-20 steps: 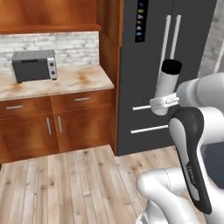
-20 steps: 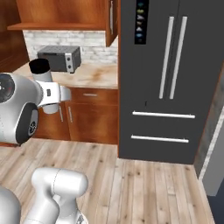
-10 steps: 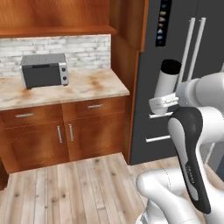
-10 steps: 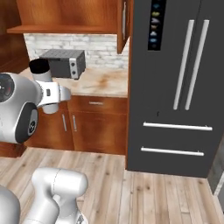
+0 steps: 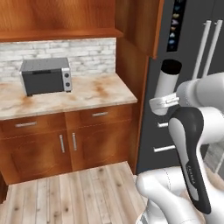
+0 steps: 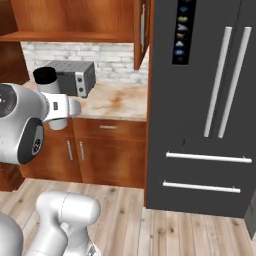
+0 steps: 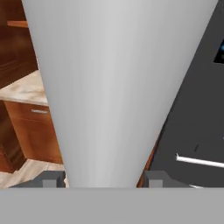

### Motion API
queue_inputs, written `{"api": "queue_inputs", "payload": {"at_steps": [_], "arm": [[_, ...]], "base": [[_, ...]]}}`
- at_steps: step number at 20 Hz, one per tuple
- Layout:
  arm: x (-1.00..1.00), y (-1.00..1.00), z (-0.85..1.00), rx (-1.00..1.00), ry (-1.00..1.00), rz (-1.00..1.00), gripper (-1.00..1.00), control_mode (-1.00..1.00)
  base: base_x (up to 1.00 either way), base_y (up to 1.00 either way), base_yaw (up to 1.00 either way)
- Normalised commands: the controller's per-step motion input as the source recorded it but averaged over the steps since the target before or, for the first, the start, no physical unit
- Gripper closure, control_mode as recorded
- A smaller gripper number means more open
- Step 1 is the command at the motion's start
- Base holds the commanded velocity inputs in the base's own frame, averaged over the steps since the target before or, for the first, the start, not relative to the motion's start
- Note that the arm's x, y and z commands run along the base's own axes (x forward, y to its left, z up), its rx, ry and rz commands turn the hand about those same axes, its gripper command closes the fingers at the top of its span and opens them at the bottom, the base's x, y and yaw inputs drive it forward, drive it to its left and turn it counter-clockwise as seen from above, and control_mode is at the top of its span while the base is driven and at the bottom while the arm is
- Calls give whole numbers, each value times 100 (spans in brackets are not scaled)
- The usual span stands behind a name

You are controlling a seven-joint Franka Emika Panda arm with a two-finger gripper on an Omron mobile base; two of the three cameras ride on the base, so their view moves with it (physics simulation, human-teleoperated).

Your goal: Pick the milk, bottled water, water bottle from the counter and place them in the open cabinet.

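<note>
I'm facing the dark fridge (image 6: 200,100), with a toaster oven (image 5: 46,81) sitting toward the back of the stone table (image 5: 65,98) beside it. My claw (image 7: 105,181) is clenched on the water bottle (image 5: 167,83), carrying it upright in the air, black cap on top, off the table's right edge in front of the fridge.

Beige marble bench (image 5: 100,94) with rust veins, backed by white brick, atop brown cupboards. Bearing a grey toaster oven (image 5: 46,81) toward 9 o'clock in the left base view. Pale plank floor (image 5: 83,199) below.
</note>
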Motion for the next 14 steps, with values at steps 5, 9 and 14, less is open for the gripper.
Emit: {"api": "queue_inputs", "payload": {"at_steps": [5, 9, 14], "arm": [[0, 0, 0, 0, 0, 0, 100, 100], [0, 0, 0, 0, 0, 0, 100, 100], [0, 0, 0, 0, 0, 0, 100, 100]], "base": [[62, 45, 0], [53, 35, 0], [50, 26, 0]]}}
